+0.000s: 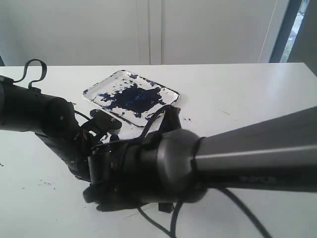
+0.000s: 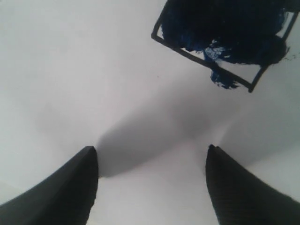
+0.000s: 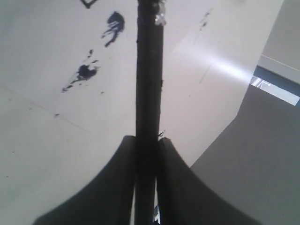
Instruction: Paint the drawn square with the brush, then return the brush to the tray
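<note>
While the right tool (image 3: 147, 139) pinches the brush (image 3: 149, 70) near the mostly blotched drawn square (image 2: 220, 42), left tool (image 2: 151, 148) spread empty, advise short strokes inside the outline; tray (image 1: 168, 94) lies beyond on counter (image 1: 247, 89)

Black brush (image 3: 149, 84) — clear tray (image 1: 111, 82), dark-blue blotch (image 1: 132, 96)

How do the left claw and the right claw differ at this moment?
The left claw stands open with nothing in it; the right claw is shut on the brush. The left claw faces down near the square, which is blotched dark blue; the right claw's view shows only loose paint spatters beside the brush. Both are dark and point down at a white surface.
</note>
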